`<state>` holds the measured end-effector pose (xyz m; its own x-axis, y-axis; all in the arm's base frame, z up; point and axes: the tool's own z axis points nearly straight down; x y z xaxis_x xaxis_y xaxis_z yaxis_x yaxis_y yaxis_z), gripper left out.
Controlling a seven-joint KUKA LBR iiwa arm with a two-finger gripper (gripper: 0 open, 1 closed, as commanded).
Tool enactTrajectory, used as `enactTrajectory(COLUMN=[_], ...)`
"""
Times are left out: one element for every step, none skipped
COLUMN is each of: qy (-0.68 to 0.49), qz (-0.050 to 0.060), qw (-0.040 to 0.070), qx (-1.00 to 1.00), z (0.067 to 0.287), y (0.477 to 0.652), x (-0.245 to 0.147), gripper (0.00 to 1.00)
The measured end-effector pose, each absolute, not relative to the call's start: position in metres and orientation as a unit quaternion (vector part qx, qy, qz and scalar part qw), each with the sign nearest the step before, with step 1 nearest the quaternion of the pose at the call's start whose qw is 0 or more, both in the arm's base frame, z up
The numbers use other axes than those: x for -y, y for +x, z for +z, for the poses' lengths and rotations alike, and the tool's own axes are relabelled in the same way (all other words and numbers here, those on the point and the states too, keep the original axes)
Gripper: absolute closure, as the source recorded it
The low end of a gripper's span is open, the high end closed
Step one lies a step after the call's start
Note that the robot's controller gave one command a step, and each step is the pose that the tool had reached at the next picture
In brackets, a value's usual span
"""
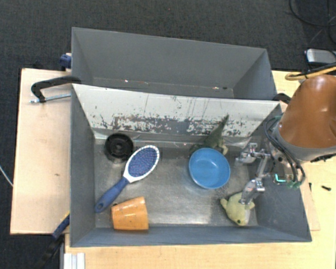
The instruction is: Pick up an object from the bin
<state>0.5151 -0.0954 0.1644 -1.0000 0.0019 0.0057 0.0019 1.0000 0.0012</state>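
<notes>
The gripper (250,176) hangs low at the 3 o'clock side of the bin (82,171), below the arm's orange cover (315,113), with cables looped at the wrist. Its two metal fingers (254,189) stand spread apart with nothing between them, so the tool is open and empty. The lower one points down at a pale yellow-green soft toy (235,211), which lies on the floor at about 4 o'clock, near the front right corner; whether the tip touches it I cannot tell. Just beside the gripper, toward 9 o'clock from it, sits a blue bowl (209,169), upright, with a dark green thing (216,138) (its kind is unclear) leaning on the back wall behind it at 1 o'clock. Well apart, in the left half, lie a blue hairbrush (133,171) at 8 o'clock, an orange cup (130,214) on its side at 7 o'clock and a black round cap (118,146) at 10 o'clock.
</notes>
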Motion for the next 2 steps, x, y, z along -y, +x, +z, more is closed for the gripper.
enactTrajectory(qy=[0.095, 0.097], qz=[-0.002, -0.002], qw=[-0.003, -0.005], qx=[0.995, 0.995], z=[0.0733, 0.0759], y=[0.5131, 0.5145], x=[0.0847, 0.0843], gripper=[0.00, 1.00])
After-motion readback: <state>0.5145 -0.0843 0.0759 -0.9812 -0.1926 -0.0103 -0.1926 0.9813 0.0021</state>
